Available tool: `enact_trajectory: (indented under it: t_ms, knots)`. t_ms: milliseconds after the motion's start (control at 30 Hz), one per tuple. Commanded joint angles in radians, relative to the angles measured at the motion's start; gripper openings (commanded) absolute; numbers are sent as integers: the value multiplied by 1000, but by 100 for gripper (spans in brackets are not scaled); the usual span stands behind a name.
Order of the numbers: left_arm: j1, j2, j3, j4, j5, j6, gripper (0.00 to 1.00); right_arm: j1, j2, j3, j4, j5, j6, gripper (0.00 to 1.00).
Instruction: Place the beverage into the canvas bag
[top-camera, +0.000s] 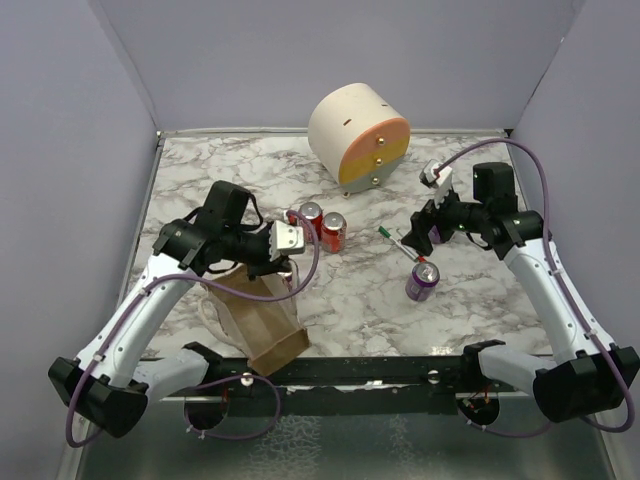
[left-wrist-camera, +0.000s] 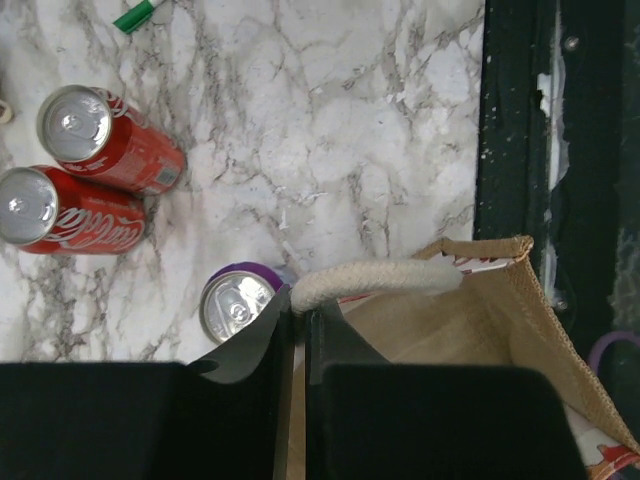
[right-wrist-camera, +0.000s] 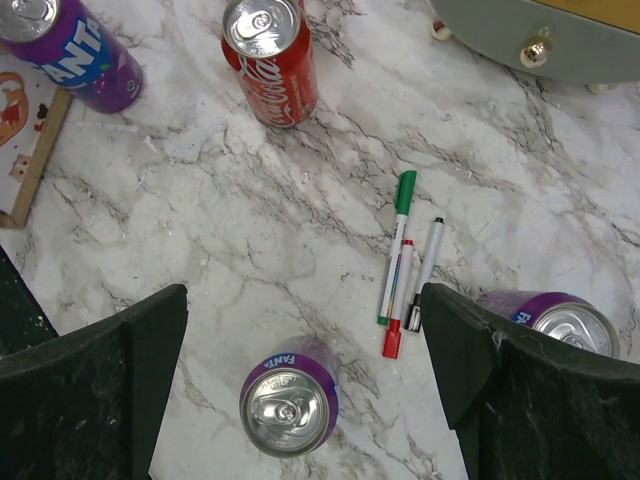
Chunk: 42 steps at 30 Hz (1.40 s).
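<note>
Left gripper (left-wrist-camera: 298, 318) is pinched together on the canvas bag's white handle (left-wrist-camera: 380, 280). My read is that it's holding the mouth open. The bag stands lower left in the overhead view. I see no can inside it, though the fingers hide part of the interior. A stray purple can (left-wrist-camera: 238, 305) stands against or just beside the bag's outer edge, can't tell which. Next over, two red cans (top-camera: 311, 218) stand upright side by side near the middle of the table (top-camera: 350, 300). The round drawer box (top-camera: 360, 135) sits top centre and isn't involved. Right of centre a few markers (right-wrist-camera: 405, 265) lie loose. Then comes the target can (right-wrist-camera: 290, 400), purple and upright, bottom centre of the right wrist view. Right gripper (right-wrist-camera: 302, 292) hangs over it with fingers spread wide, holding nothing and not touching the can. A spare purple can (right-wrist-camera: 555, 318) peeks out behind the right finger. Status: bag is secured, grab not yet made. Left to do: descend, close on the can, lift, carry it left, release through the bag mouth.
</note>
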Motion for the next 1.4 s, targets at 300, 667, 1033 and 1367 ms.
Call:
enact_trajectory:
  t_ms: [300, 667, 1033, 1367]
  knots:
    - [-252, 129, 92, 377, -94, -654, 0, 5, 25, 74, -29, -31, -67, 99]
    - [-306, 284, 168, 497, -328, -787, 0, 3, -38, -3, 6, 172, 21, 99]
    - [-306, 338, 214, 490, -399, -767, 0, 3, -41, -119, -29, 202, -60, 100]
    - [-300, 325, 218, 436, -300, -634, 55, 3, 16, -133, -204, 113, -326, 100]
